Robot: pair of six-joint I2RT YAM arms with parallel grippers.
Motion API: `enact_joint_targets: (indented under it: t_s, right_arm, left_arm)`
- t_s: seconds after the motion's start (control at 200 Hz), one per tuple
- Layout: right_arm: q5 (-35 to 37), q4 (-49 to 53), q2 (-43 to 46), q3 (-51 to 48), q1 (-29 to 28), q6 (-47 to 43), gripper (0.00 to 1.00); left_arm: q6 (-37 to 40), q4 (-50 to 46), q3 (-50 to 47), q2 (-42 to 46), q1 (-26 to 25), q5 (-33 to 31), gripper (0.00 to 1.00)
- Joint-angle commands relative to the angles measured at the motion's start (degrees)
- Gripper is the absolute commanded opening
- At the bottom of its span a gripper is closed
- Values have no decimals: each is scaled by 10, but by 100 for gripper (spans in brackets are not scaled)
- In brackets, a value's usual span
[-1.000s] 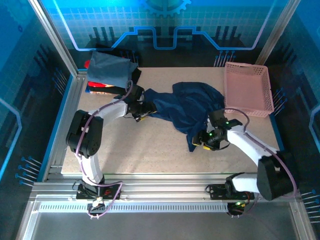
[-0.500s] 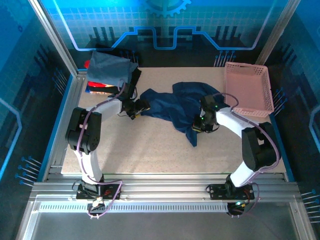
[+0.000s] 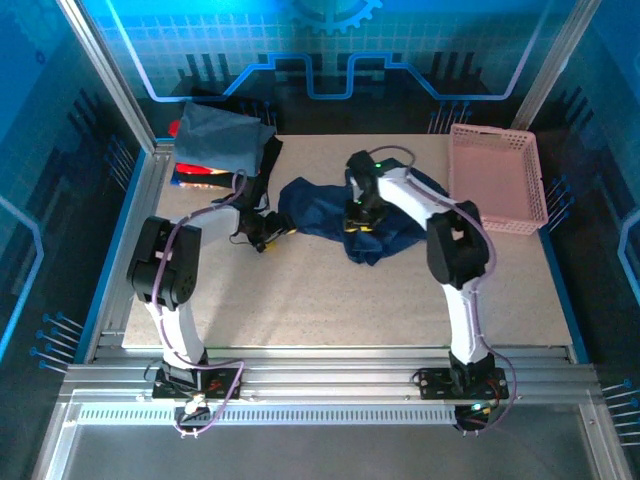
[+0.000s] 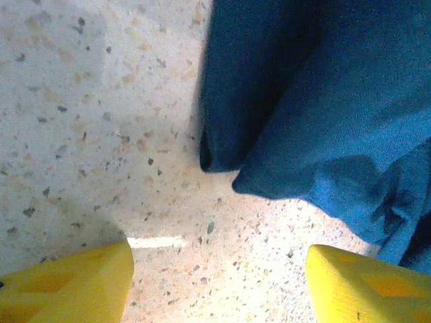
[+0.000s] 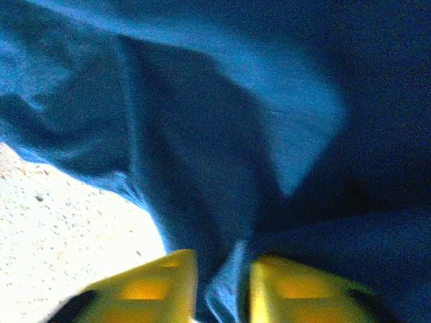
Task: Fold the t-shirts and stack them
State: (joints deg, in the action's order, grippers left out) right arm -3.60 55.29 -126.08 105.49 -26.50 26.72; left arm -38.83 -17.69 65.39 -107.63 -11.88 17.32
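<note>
1. Large dark navy cloth t-shirt [image 3: 312, 205]: we log it crumpled in a heap at mid-table, left of the pink plastic lattice basket [image 3: 497, 180] and apart from it.
2. Right gripper [image 5: 223, 286]: yellow fingers drawn almost together; a fold of the navy t-shirt pinched between them.
3. Left gripper [image 4: 219, 282]: yellow fingertips spread wide above the bare speckled table [image 4: 81, 101]; nothing between them; the navy t-shirt's edge lies just ahead, untouched.
4. Folded slate-blue t-shirt [image 3: 215, 135]: we note it at the far left corner, lying over a red t-shirt [image 3: 193, 172]; a black t-shirt [image 3: 268, 152] sits beside it.
</note>
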Motion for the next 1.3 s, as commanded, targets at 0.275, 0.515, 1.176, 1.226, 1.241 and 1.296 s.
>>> enact_joint_targets:
  t_s: [0.275,0.515,1.176,1.226,1.241,1.296]
  right_arm:
    - [-24,8,193,-100,-16,56,60]
    - [-108,-88,389,-379,68,157,59]
    - [-176,-297,236,-443,68,265,46]
    - [-176,-301,227,-439,65,269,43]
    - [-175,-299,224,-437,64,270,42]
    - [-170,-294,218,-431,62,270,33]
  left_arm:
    - [-5,14,-32,51,5,43,70]
    - [-17,52,-36,54,5,65,70]
    - [-13,74,-88,140,51,75,71]
    - [-14,76,-90,139,51,74,71]
    - [-15,77,-90,138,51,74,71]
    - [-19,79,-87,132,51,73,71]
